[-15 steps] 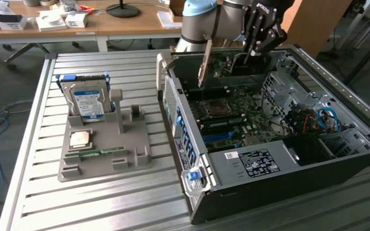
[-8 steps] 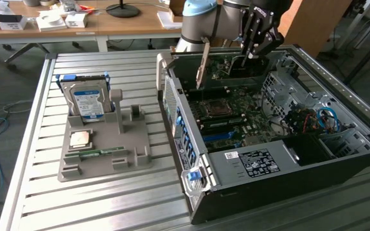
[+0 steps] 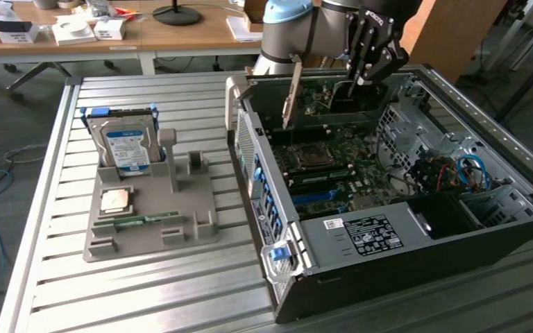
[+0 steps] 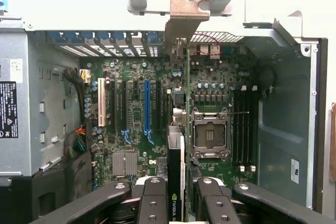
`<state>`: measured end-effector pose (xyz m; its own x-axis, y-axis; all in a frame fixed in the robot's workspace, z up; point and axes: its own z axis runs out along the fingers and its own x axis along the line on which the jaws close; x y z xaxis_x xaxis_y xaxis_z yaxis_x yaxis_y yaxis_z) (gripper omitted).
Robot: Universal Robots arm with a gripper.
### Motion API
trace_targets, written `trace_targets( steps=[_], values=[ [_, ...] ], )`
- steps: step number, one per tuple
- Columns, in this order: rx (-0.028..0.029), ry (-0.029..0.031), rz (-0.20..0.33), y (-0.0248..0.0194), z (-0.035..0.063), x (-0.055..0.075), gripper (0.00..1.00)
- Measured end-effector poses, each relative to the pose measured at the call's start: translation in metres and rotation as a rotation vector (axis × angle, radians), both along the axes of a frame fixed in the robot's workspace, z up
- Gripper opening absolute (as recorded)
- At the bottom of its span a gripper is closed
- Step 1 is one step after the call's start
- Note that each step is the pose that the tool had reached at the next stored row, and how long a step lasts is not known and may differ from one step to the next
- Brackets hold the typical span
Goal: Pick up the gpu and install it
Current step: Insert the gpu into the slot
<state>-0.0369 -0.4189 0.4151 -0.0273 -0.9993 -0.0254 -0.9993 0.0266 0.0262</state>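
the hand point(image 3: 359, 78) pinches the gpu point(image 3: 327, 98), which hangs upright beneath it over the open case point(image 3: 341, 277)

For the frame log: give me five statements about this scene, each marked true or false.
1. The pincer grips the gpu edge-on between its fingers. True.
2. The gpu lies in the grey holder on the table. False: the pincer holds it inside the computer case, over the motherboard.
3. The hard drive stands upright in the grey holder. True.
4. The computer case is closed. False: its side is open and the motherboard is in plain sight.
5. The memory stick sits inside the case. False: it lies on the grey holder, beside the case.
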Motion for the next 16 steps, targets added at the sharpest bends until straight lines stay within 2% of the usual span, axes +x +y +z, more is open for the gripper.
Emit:
trace_targets(
  steps=[8,16],
  values=[
    [-0.0002,0.0001,0.0,0.0,-0.0068,0.0,0.26],
    [-0.0002,0.0,0.0,0.0,-0.0071,-0.0007,0.26]
  ],
)
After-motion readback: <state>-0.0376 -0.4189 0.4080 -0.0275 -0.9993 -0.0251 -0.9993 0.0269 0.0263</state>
